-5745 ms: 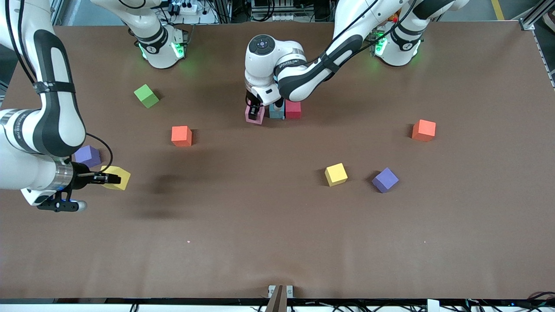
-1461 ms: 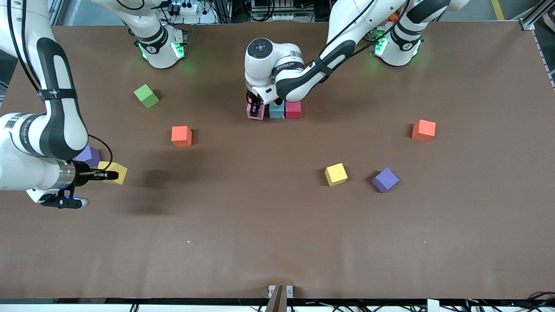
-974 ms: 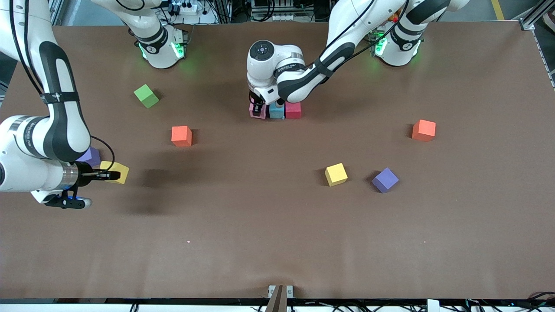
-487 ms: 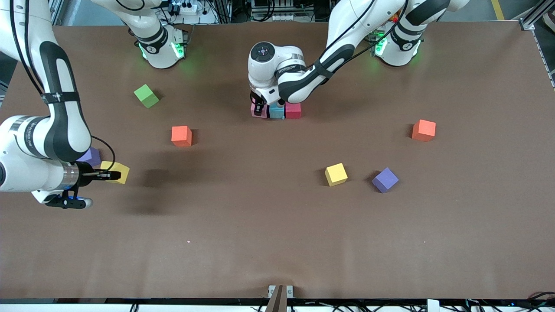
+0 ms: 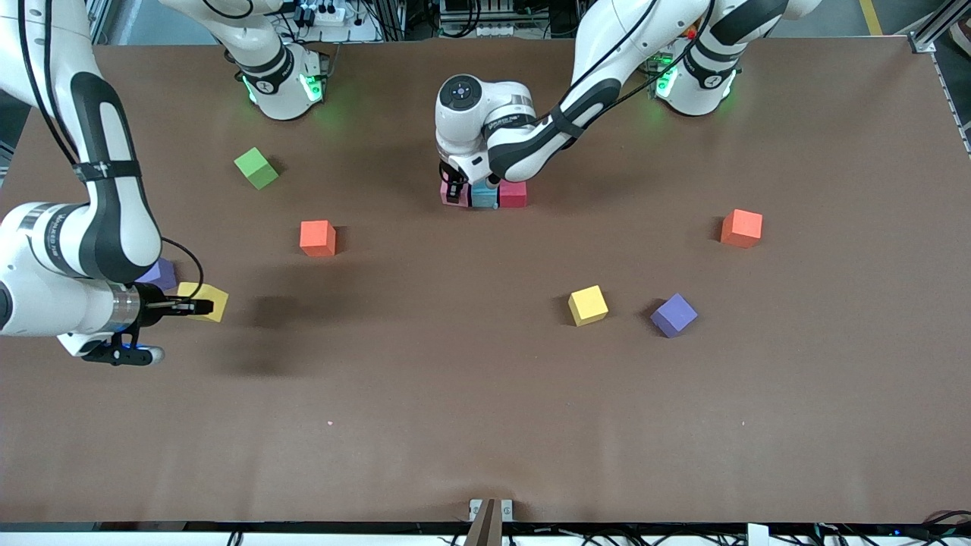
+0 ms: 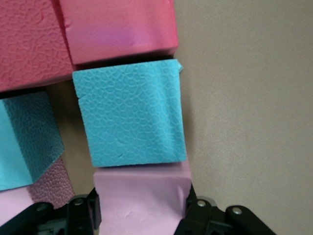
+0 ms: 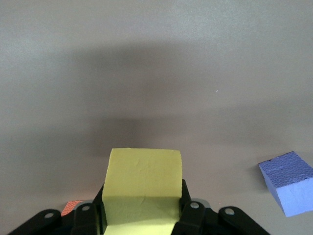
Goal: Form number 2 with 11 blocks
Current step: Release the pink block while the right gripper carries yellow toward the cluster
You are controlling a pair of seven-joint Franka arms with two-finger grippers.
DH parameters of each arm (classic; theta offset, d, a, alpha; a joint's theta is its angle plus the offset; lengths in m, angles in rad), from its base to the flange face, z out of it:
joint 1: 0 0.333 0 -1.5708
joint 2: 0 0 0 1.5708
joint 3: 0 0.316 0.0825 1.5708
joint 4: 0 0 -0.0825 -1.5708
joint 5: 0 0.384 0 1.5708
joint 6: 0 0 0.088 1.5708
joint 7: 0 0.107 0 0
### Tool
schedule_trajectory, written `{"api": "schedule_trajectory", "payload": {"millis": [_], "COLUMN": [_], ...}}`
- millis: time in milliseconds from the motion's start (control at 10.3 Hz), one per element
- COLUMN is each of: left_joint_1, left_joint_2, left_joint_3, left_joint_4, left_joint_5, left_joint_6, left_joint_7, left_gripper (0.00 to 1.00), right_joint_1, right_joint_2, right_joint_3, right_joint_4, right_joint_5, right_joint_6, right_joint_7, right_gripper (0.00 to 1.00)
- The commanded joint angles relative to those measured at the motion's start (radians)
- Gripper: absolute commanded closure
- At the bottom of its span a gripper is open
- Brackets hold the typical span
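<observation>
Left gripper (image 5: 454, 191) clamps pink block (image 6: 142, 198), pressed against blue block (image 5: 484, 196) and red block (image 5: 513, 193) in row near table middle. Right gripper (image 5: 190, 307) grips yellow block (image 7: 143, 188) above table (image 5: 455, 394), right arm's end. No readable writing on blocks.

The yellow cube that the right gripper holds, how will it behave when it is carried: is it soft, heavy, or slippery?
The yellow cube has a matte, slightly dented face, so it is probably light foam that gives a little under the right gripper. That rough skin likely resists slipping. Its flat faces suggest it would sit still when set down, not roll.
</observation>
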Motion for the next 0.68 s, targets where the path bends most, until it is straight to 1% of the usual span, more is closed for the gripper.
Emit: {"api": "schedule_trajectory", "payload": {"millis": [0, 97, 195, 292, 390, 584], "left_joint_1": [-0.009, -0.004, -0.004, -0.004, -0.004, -0.002], "left_joint_2": [-0.022, -0.022, -0.022, -0.022, -0.022, -0.033], "left_joint_3": [-0.001, -0.001, -0.001, -0.001, -0.001, -0.001], "left_joint_4": [-0.033, -0.037, -0.039, -0.039, -0.037, -0.036], "left_joint_5": [0.049, 0.049, 0.049, 0.049, 0.049, 0.049], "left_joint_6": [0.014, 0.012, 0.012, 0.011, 0.011, 0.011], "left_joint_7": [-0.331, -0.331, -0.331, -0.329, -0.317, -0.319], "left_gripper": [0.94, 0.94, 0.85, 0.36, 0.0, 0.0], "right_joint_1": [0.02, 0.029, 0.038, 0.058, 0.075, 0.116], "right_joint_2": [-0.008, -0.012, -0.014, -0.017, -0.02, -0.02], "right_joint_3": [0.009, 0.009, 0.01, 0.012, 0.013, 0.019], "right_joint_4": [-0.001, 0.001, 0.002, 0.006, 0.015, 0.021], "right_joint_5": [-0.006, -0.008, -0.008, -0.008, -0.006, -0.003], "right_joint_6": [-0.008, -0.011, -0.011, -0.011, -0.011, -0.005], "right_joint_7": [0.01, 0.007, 0.007, 0.013, 0.012, 0.019], "right_gripper": [0.66, 0.66, 0.66, 0.66, 0.66, 0.66]}}
